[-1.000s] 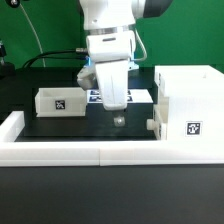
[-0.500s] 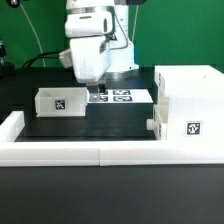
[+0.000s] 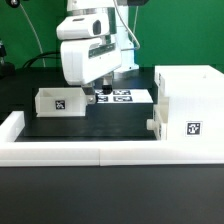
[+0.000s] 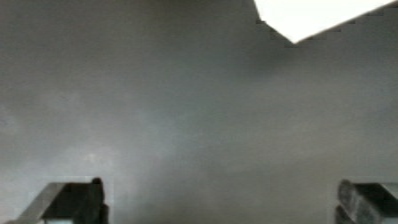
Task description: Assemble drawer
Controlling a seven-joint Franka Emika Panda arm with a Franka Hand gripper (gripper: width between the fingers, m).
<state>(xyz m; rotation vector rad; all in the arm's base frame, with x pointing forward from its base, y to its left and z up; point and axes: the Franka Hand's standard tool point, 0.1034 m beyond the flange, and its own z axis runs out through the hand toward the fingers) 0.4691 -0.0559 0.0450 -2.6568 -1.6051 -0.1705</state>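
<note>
The loose drawer tray (image 3: 59,101) sits on the black table at the exterior view's left, well apart from the housing (image 3: 188,108). Your gripper (image 3: 89,97) hovers beside it, fingers (image 4: 71,201) spread and empty; centre them across one wall before descending.

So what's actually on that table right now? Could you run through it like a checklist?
Surface: black table inside a low white wall.
Job's things: small white tray at the exterior view's left; tall white box at its right, with another white piece at its side.
Clutter: marker board lying flat behind the arm.
End effector: open, holding nothing, beside the small tray.
Cables: dark cables in the background.
Surroundings: green backdrop, nothing else clear.
</note>
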